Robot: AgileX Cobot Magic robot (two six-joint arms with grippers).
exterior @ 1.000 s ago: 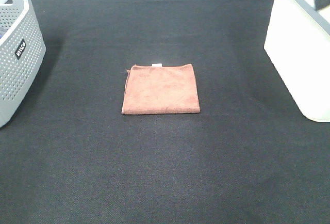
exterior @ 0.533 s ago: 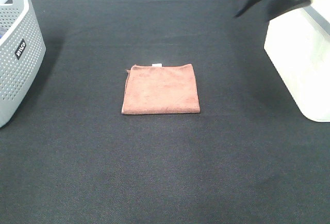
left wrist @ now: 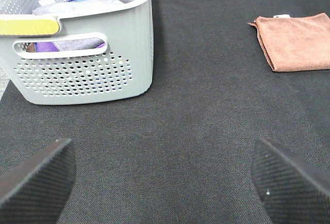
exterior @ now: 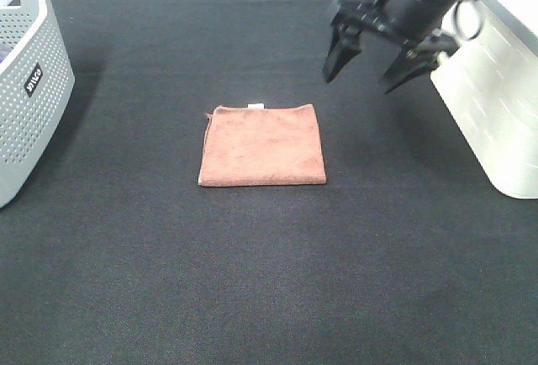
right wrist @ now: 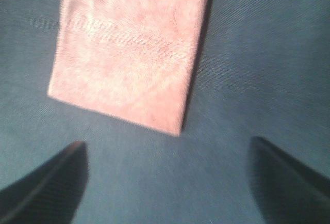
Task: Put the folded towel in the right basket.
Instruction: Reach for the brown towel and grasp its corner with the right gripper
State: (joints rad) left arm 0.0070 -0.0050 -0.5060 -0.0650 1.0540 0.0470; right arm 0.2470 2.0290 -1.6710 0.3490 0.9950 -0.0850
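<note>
Folded towel (exterior: 261,145) — grey basket (exterior: 29,108) well left

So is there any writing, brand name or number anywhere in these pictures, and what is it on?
Black label on the grey perforated basket: white lettering, too small and blurred to read.
White tag on the folded towel: too small to tell whether anything is printed.
No text shows on the right basket or anywhere else.
</note>
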